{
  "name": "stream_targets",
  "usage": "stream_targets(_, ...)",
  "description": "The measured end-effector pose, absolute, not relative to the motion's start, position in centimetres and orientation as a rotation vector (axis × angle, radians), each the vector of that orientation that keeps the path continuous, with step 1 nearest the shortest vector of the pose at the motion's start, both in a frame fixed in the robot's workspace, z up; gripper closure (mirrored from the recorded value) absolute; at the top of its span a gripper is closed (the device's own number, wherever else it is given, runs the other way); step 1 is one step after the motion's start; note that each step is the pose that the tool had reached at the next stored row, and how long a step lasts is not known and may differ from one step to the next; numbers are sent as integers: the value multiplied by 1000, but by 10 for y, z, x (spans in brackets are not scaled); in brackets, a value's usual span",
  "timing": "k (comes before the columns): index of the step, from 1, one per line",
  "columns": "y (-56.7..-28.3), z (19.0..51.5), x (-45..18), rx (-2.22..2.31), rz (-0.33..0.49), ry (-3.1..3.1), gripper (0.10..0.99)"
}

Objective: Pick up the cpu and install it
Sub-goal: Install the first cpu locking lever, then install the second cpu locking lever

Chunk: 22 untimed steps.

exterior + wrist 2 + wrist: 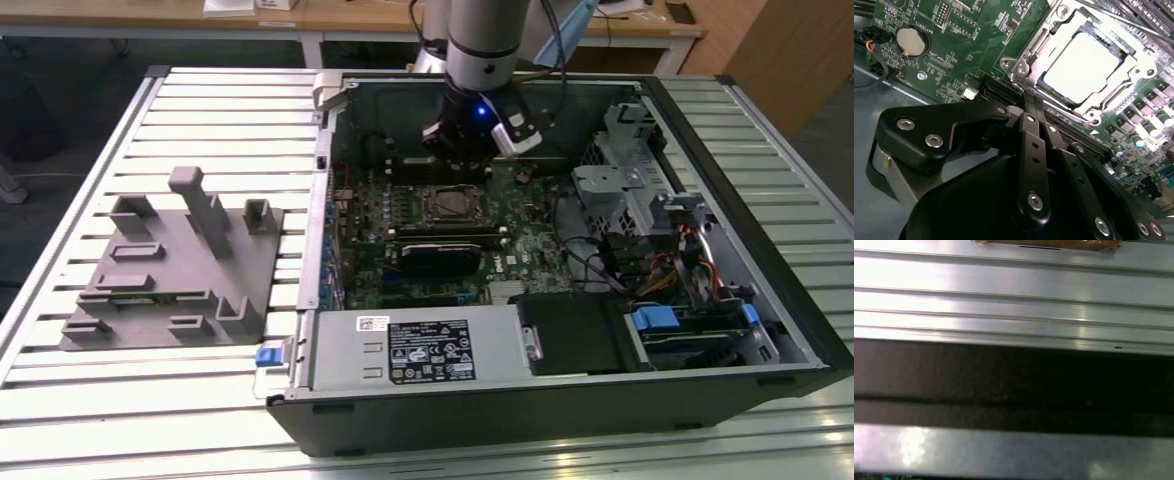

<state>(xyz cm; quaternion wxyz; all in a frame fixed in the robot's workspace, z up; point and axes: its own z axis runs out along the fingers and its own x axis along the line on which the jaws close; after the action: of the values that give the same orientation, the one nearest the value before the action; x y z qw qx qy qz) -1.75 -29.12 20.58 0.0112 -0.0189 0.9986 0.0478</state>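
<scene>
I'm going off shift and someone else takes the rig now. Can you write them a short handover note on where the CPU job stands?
Claw: shut, holding nothing, poised inside the open PC case over the motherboard, just beside the socket.
CPU: lying flat in the socket, pale top up, no longer in the claw.
Grey fixture: on the slatted table at the exterior view's left, outside the case; no chip can be seen on it.
Done: CPU picked up and set into the socket.
Left: whether the socket frame is latched cannot be told from these views; check that.
</scene>
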Motion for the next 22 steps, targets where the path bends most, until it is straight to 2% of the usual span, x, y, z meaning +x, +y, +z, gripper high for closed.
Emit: stream_targets(22,-299,206,-17,-59,149,3115,980)
